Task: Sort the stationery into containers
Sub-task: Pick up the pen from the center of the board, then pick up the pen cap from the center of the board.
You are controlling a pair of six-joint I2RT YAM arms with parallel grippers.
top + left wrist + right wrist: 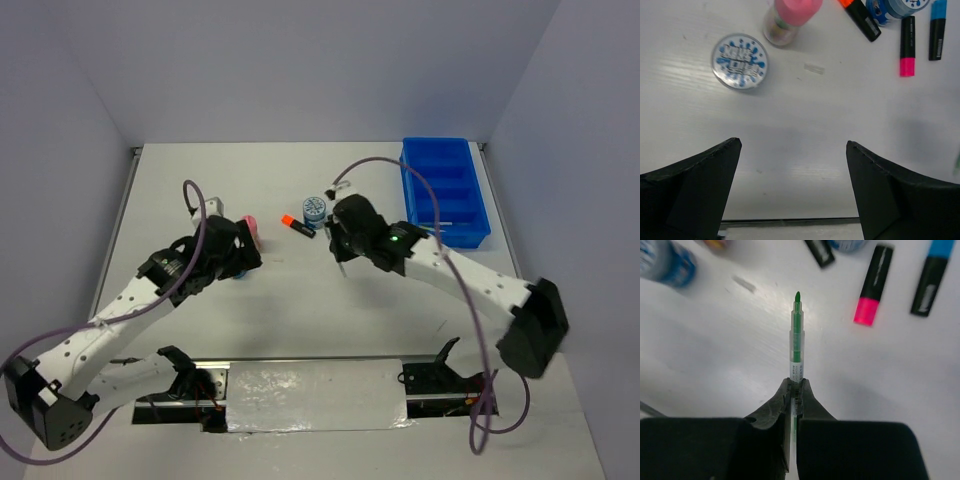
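Right wrist view: the right gripper (pixel 795 386) pinches 1 green pen (pixel 797 340), most of it jutting ahead, so it may pivot loose.

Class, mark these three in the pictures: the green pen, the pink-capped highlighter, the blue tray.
green pen (pixel 797 340): right wrist view, on its clear barrel.
pink-capped highlighter (pixel 873 284): right wrist view, on its black body.
blue tray (pixel 452 180): top view, on a bare compartment floor.
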